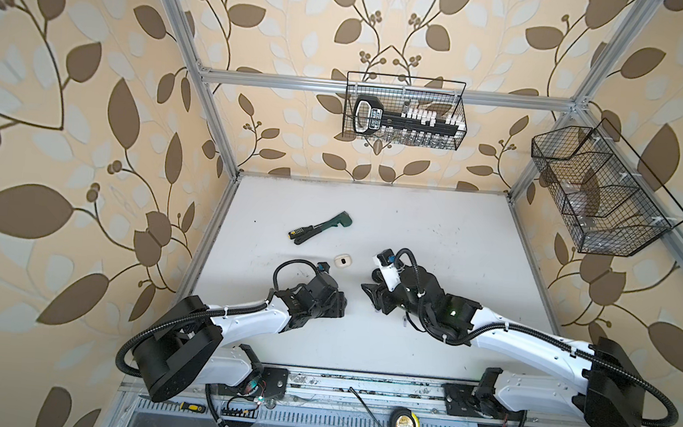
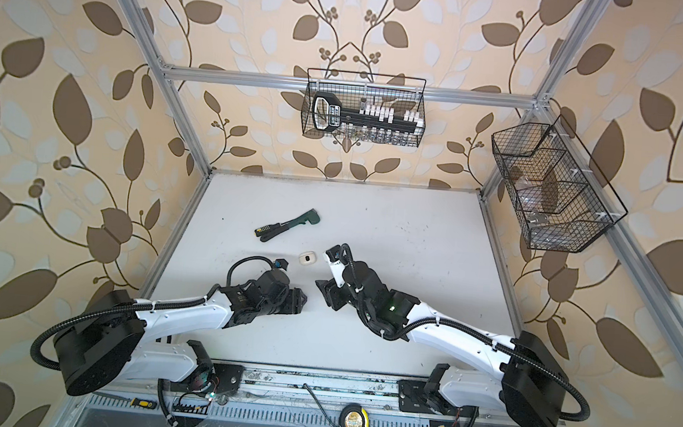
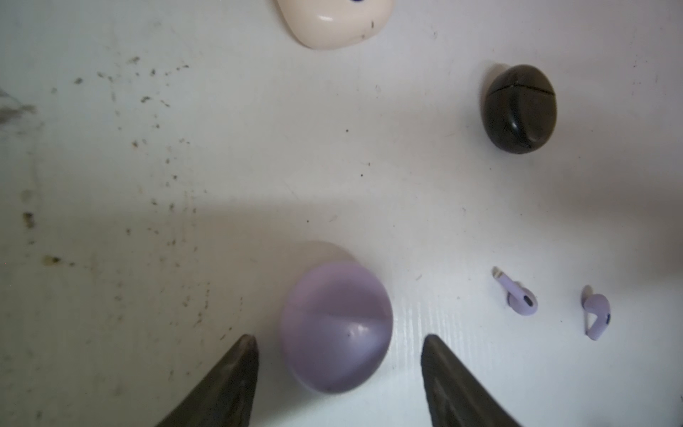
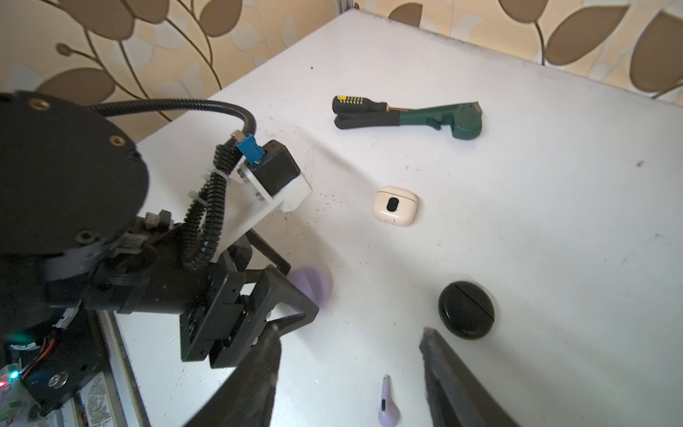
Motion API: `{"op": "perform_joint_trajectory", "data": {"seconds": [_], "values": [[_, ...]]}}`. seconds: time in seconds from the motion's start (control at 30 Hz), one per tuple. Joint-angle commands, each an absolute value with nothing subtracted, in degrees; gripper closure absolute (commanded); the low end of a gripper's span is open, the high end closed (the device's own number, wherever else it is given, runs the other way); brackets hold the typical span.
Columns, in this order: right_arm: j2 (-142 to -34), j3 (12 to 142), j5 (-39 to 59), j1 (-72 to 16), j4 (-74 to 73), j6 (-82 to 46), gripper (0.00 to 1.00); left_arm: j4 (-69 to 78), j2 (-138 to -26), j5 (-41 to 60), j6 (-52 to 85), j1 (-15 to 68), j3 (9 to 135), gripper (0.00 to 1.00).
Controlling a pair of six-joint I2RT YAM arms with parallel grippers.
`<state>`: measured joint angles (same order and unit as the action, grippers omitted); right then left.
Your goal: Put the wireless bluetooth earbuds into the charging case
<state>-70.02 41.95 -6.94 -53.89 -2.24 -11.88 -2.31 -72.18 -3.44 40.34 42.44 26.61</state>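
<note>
Notably, glossy domed lilac case [image 3: 336, 325]

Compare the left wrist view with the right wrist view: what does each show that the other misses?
Left wrist only: two lilac earbuds lying side by side, and the whole lilac case between the fingers of the open left gripper. Right wrist only: the green tool, the left gripper seen from outside and half hiding the lilac case, and the open right gripper near one earbud. Both: cream case, black case, lilac case.
</note>
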Motion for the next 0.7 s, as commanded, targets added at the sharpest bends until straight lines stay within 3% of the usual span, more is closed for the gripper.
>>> {"op": "perform_joint_trajectory", "data": {"seconds": [0.0, 0.1, 0.3, 0.4, 0.67], "values": [[-69.43, 41.12, -3.8, -54.59, -4.75, -8.03, 0.37, -11.09, -67.87, -8.4, 40.03, 42.8, 30.72, 0.21], [-69.3, 41.4, -3.34, -55.54, -4.36, -6.21, 0.36, -23.15, -63.27, -18.21, 45.57, 42.77, 34.24, 0.02], [-71.12, 41.54, -2.06, -56.29, -4.91, -4.6, 0.33, -45.99, -53.44, -37.87, 54.49, 42.71, 41.51, 0.01], [-74.37, 43.42, -2.16, -56.39, -3.88, -4.87, 0.31, -44.19, -48.08, -36.95, 46.32, 42.71, 37.8, 0.01], [-87.47, 51.44, -4.76, -57.83, 1.07, -5.23, 0.28, -37.67, -41.89, -33.49, 42.45, 42.8, 31.56, 0.01]]}}
